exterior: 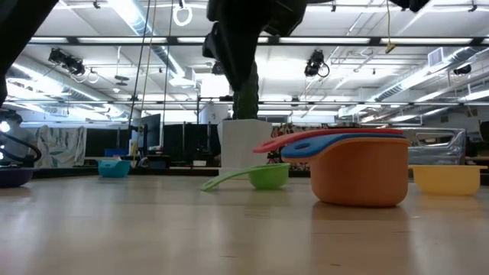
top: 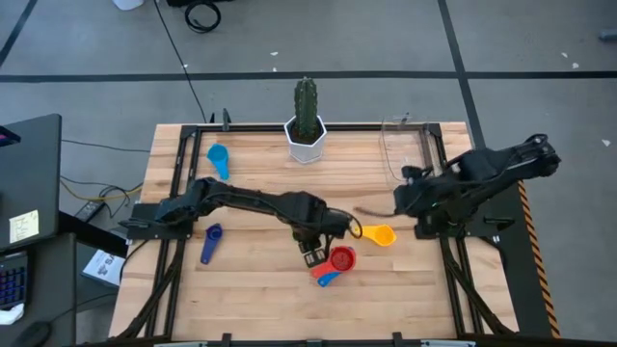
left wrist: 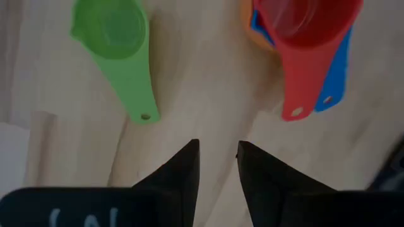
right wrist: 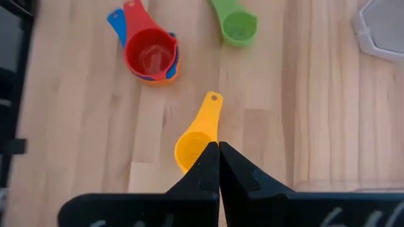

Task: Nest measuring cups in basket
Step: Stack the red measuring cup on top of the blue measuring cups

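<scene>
A stack of measuring cups [top: 339, 260], red inside blue inside orange [exterior: 363, 177], stands on its base on the table. My left gripper [left wrist: 218, 151] hangs open above the wood, pointing down, beside the stack's handles [left wrist: 309, 104] and touching nothing. A green cup [left wrist: 117, 38] lies close by. A yellow cup [right wrist: 192, 148] lies under my shut right gripper [right wrist: 218, 151], which hovers above it at the right. A light blue cup [top: 219, 157] and a purple cup [top: 210, 241] lie at the left. The clear basket [top: 405, 145] stands at the far right.
A white pot with a green cactus [top: 307, 135] stands at the middle of the far edge. Black rails [top: 178, 173] run along the table's left and right sides. Bare wood lies between the purple cup and the stack.
</scene>
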